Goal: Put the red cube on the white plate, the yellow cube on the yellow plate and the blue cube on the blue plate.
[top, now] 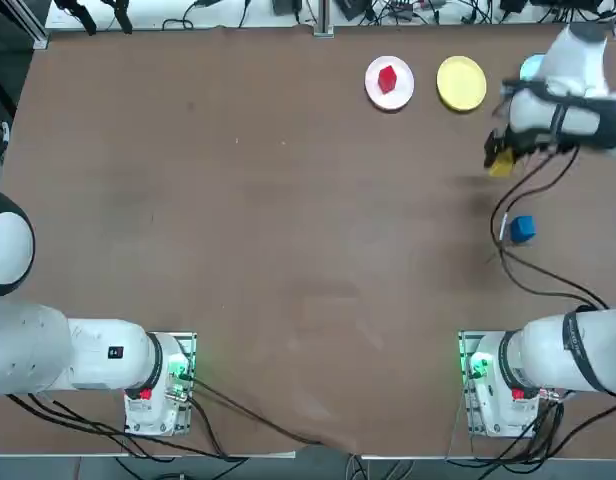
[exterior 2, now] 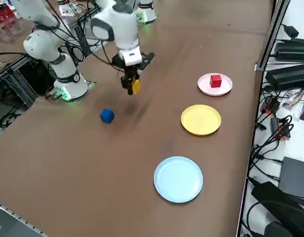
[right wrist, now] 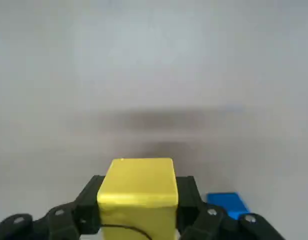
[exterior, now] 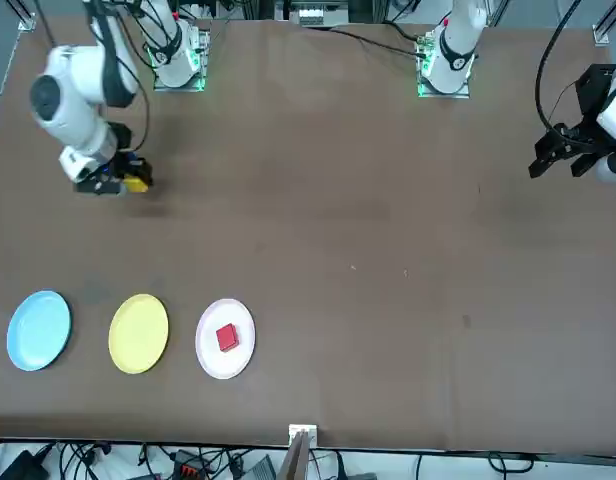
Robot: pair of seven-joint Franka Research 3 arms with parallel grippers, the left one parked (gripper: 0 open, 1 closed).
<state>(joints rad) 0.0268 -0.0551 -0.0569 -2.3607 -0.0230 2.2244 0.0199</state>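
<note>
My right gripper [top: 499, 160] [exterior: 128, 184] [exterior 2: 133, 87] [right wrist: 139, 200] is shut on the yellow cube [top: 501, 166] [exterior: 136, 183] [exterior 2: 136, 87] [right wrist: 139, 192] and holds it a little above the table. The red cube [top: 388, 78] [exterior: 226, 337] [exterior 2: 215, 80] lies on the white plate [top: 373, 90] [exterior: 238, 365] [exterior 2: 207, 86]. Beside that stands the yellow plate [top: 461, 83] [exterior: 138, 332] [exterior 2: 201, 119], bare. The blue plate [top: 530, 68] [exterior: 39, 330] [exterior 2: 178, 178] is mostly hidden under my arm in the top view. The blue cube [top: 522, 229] [exterior 2: 107, 116] [right wrist: 228, 204] rests on the table nearer my base.
A black cable [top: 528, 280] trails over the table from my right arm, passing close by the blue cube. The three plates stand in a row along the far edge.
</note>
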